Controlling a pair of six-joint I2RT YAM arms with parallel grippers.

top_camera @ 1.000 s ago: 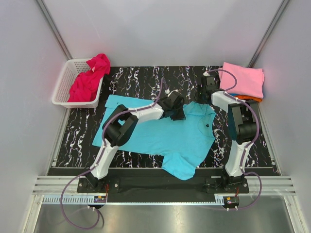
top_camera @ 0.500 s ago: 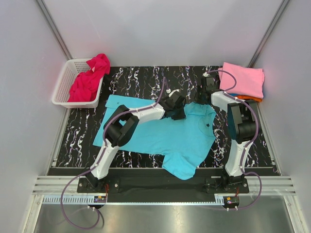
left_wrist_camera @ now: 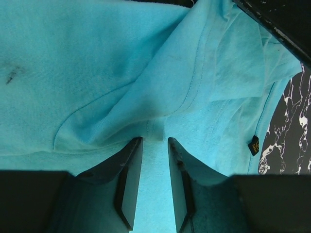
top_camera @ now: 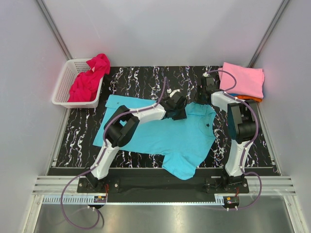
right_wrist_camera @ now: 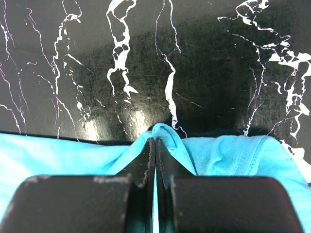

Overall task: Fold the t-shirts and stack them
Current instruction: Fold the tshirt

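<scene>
Far-left corner of the desk (top_camera: 131, 77): magenta-red shirt (top_camera: 90, 80) heaped in the white basket (top_camera: 62, 85). Middle: turquoise shirt (top_camera: 160, 138) spread out, left fingers (left_wrist_camera: 129, 174) apart, tips at a crease near its collar. Right fingers (right_wrist_camera: 146, 160) pinched tight on that shirt's far edge. Far-right corner: pink shirt (top_camera: 245, 80), folded.

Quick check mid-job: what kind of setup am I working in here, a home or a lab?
Probably a lab test cell, not a home: plain grey panel walls box in a black marbled table, with a metal mounting rail at its near edge.
</scene>
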